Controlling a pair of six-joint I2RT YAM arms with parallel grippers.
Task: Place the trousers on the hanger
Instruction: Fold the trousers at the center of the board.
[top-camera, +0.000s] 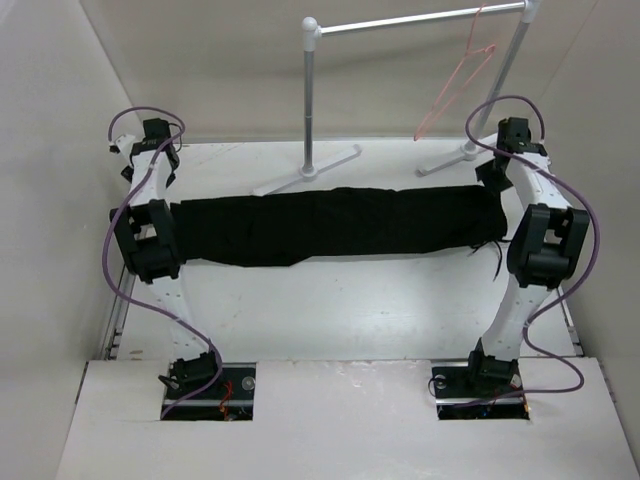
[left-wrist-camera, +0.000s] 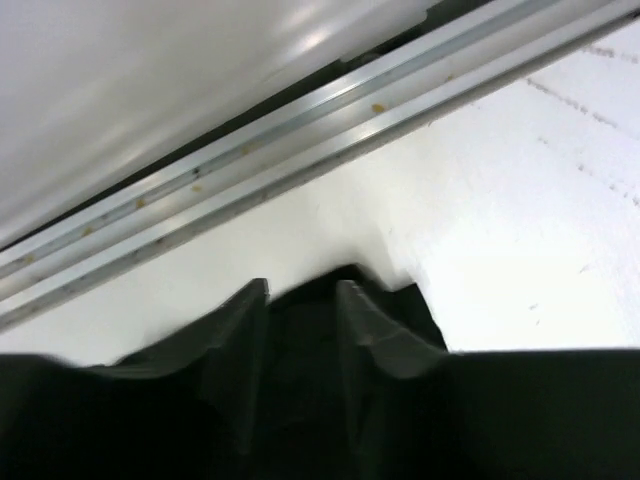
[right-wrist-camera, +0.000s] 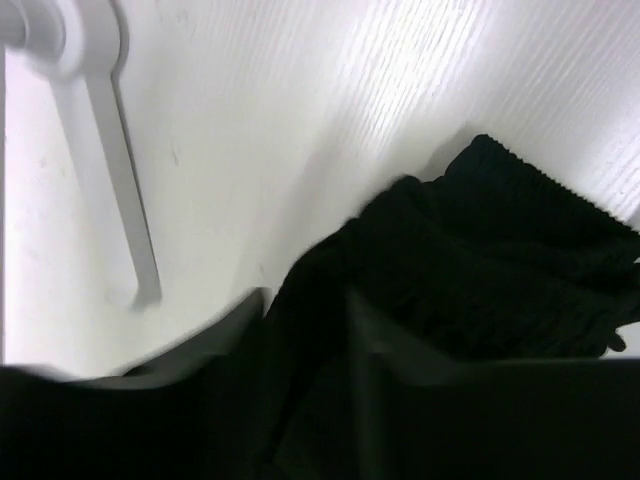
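Trousers (top-camera: 330, 225): folded into a long black band, lying flat across the table (top-camera: 330, 310) from one arm to the other. The gathered, elastic end is at the right.
Hanger (top-camera: 455, 90): pink-red wire, hooked on the rail of the rack (top-camera: 311, 100) at the far right, above the cloth and well apart from it.
Left gripper (left-wrist-camera: 300, 295): raised a little over the table at the left end of the band, fingers (left-wrist-camera: 245, 325) parted with black cloth in the gap. Whether they pinch it or have let go cannot be told.
Right gripper (right-wrist-camera: 305, 300): raised a little over the table at the gathered end, near the rack foot (right-wrist-camera: 110, 180). The jaws are likewise apart with cloth between, and the grasp cannot be told.
Step in hand (judged): settling the folded band on the table. Nothing is threaded on the wire yet.
Doing it well (judged): leave the fold even and flat, so the band is narrow enough to pass through the wire triangle. Draw both arms away straight upward, lest a finger drag a layer and open the fold.
Caution (judged): the cloth is limp and will slump wherever unsupported. The light hanger is likely to swing on its rail when touched.
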